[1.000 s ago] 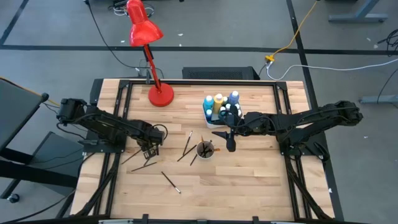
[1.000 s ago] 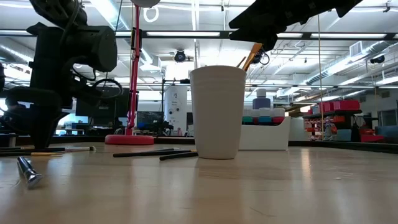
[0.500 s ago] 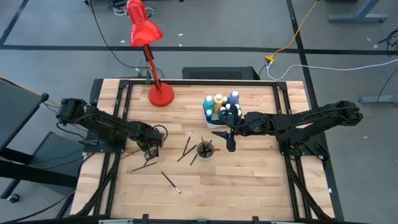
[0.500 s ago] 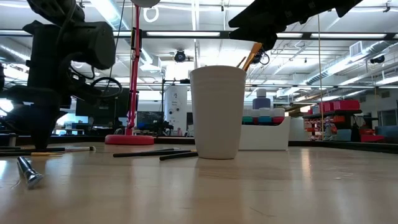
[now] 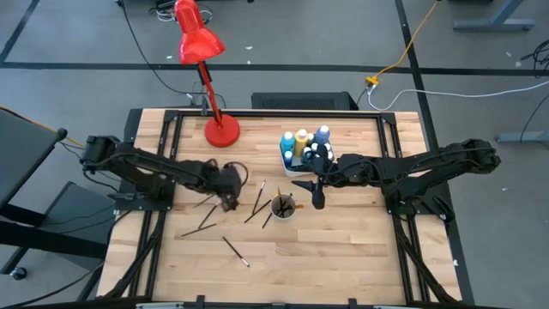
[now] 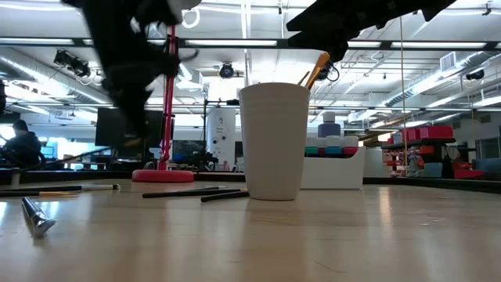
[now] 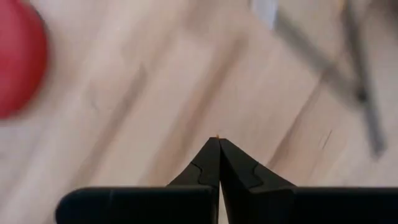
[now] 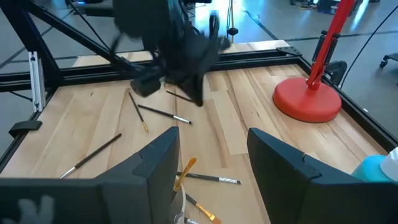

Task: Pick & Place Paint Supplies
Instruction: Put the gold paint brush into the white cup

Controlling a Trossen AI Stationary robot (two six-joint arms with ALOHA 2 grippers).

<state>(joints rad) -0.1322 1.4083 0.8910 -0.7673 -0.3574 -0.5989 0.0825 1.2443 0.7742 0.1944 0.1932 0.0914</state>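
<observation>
A robotics lab is showing here. Behind the wooden table, ceiling strip lights and equipment racks are filling an open hall.

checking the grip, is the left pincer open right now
No, the left pincer has its two dark fingertips pressed together.

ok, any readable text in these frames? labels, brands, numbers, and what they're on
None can be read.
Small paint bottles in the white holder: any labels are too small to read.
White paper cup: plain, no print.
Red desk lamp: no marking visible.
Room signage behind the table: too small to read.
</observation>
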